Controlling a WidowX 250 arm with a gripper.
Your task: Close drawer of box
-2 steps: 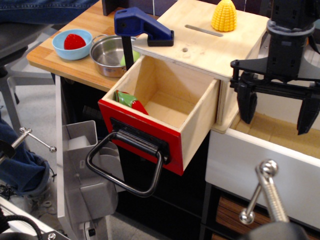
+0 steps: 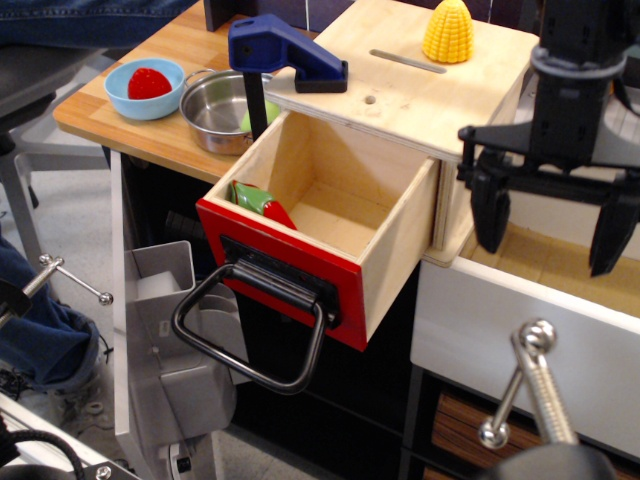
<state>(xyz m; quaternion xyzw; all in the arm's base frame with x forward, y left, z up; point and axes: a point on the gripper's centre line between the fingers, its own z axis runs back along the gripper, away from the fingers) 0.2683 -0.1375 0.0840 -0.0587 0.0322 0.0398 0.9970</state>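
1. The tool (image 2: 552,232) is matte black all over, plastic-looking.
2. Two long fingers (image 2: 491,212) taper to blunt, squared tips, one on each side.
3. A flat black crossbar with angled struts joins the fingers at their tops.
4. Above it rises a dark round wrist with a lighter grey band around it.

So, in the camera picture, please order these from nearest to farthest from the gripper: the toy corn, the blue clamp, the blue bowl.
From the gripper:
1. Toy corn, on the box top, up and left.
2. Blue clamp, at the box's left edge.
3. Blue bowl, far left on the counter.
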